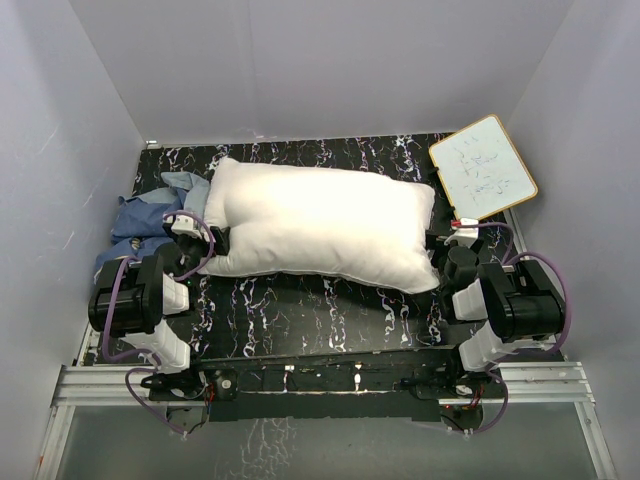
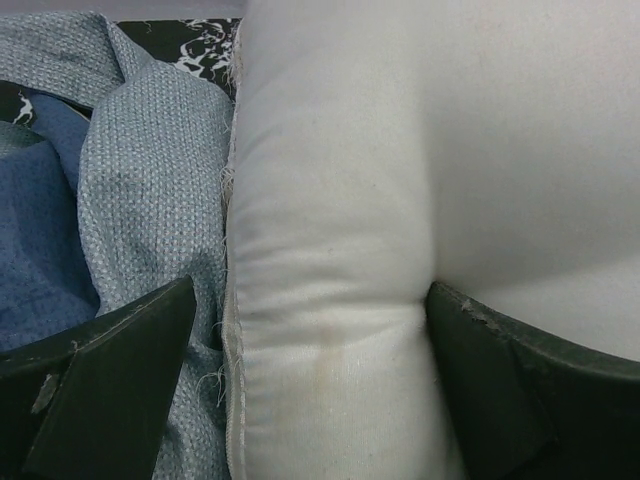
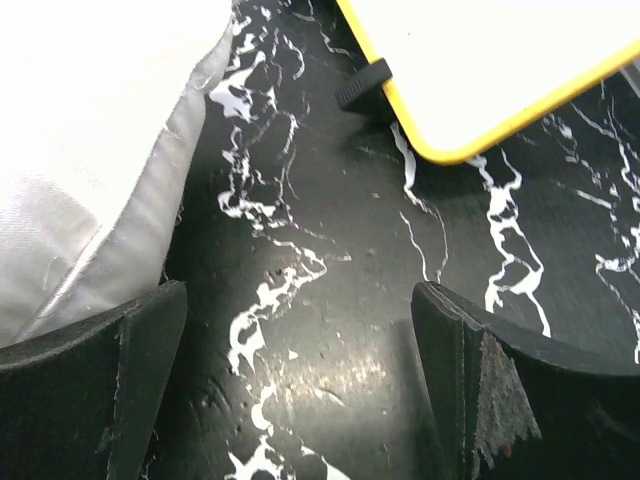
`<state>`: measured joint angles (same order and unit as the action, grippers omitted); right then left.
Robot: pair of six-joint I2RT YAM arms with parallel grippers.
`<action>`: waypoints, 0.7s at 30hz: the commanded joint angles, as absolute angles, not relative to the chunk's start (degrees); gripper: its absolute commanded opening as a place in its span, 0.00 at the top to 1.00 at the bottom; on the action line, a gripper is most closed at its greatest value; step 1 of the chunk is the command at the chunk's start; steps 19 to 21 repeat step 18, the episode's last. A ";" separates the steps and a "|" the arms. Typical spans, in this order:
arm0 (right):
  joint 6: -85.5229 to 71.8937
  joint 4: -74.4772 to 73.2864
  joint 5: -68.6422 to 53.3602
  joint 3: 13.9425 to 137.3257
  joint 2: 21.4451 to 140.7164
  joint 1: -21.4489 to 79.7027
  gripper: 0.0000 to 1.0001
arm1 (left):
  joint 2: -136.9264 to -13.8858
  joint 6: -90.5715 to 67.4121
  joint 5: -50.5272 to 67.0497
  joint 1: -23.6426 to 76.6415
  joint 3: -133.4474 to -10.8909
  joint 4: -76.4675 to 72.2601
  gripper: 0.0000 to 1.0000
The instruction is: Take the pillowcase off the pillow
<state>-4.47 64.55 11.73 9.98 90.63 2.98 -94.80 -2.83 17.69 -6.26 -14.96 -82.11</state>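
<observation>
The white pillow (image 1: 320,225) lies bare across the middle of the black marbled table (image 1: 320,310). The pillowcase (image 1: 140,220) is a crumpled blue heap at the pillow's left end, its paler grey-blue inner side showing. My left gripper (image 1: 195,240) is open and straddles the pillow's left edge. In the left wrist view the pillow's seamed edge (image 2: 330,300) fills the gap of the gripper (image 2: 312,330), and the pillowcase (image 2: 140,170) lies by the left finger. My right gripper (image 1: 445,250) is open and empty at the pillow's right end, over bare table (image 3: 300,340), with the pillow's corner (image 3: 90,130) by its left finger.
A white board with a yellow frame (image 1: 483,168) lies at the back right; its corner shows just ahead of the right gripper (image 3: 500,50). Grey walls close in the table on the left, back and right. The pillowcase heap reaches the left wall.
</observation>
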 commanded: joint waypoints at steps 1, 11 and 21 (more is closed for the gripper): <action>-2.27 69.30 6.23 12.56 90.17 2.40 0.02 | -96.07 0.35 15.54 -6.24 -14.49 -73.63 0.03; -2.02 71.64 6.30 12.13 90.91 2.41 0.02 | -96.44 0.31 15.56 -6.26 -14.58 -73.75 0.03; -2.01 71.63 6.33 12.13 90.91 2.39 0.01 | -96.16 0.45 14.44 -5.66 -14.37 -73.69 0.03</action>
